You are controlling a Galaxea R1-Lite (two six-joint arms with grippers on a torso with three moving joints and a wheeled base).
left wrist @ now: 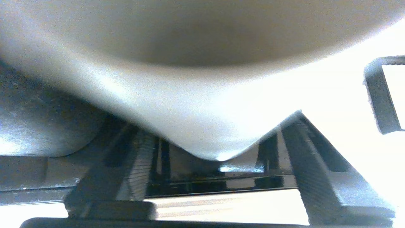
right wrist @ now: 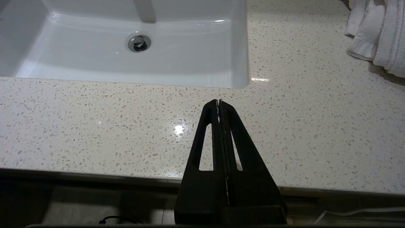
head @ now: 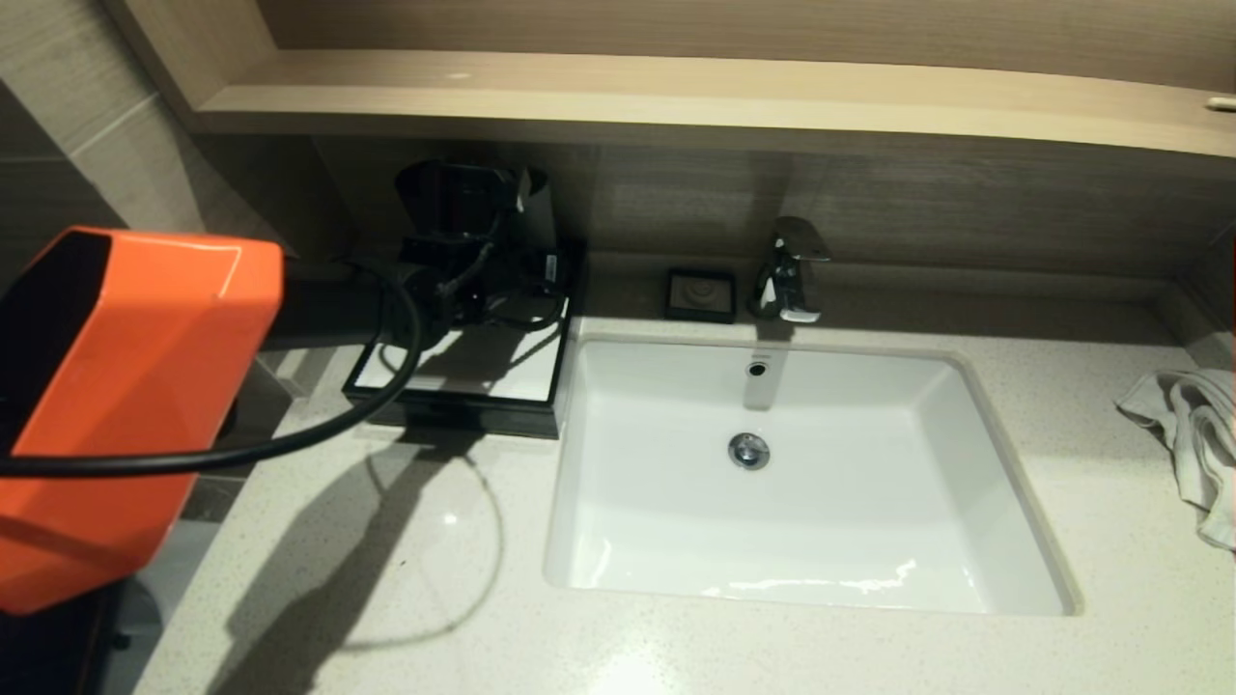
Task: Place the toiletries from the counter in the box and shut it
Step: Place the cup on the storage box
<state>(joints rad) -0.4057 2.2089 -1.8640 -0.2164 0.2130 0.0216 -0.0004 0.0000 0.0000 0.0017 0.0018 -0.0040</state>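
The left gripper (head: 502,290) sits in the upper left of the head view, over the back of the box (head: 459,381); in the left wrist view its jaws stand spread, the two ribbed fingers (left wrist: 319,164) wide apart on either side of a pale grey rounded thing (left wrist: 196,95) that fills the upper part of that frame, and whether they touch it I cannot tell; below them runs the black edge and white top of the box. The box lies on the bench (head: 406,579) left of the white basin (head: 801,483); no toiletries show anywhere. The right gripper (right wrist: 219,103) hangs parked over the front edge of the bench, jaws pressed together, nothing between them. A tap (head: 792,270) and a small black soap dish (head: 701,294) stand behind the basin; a white towel (head: 1193,434) lies at the right edge.
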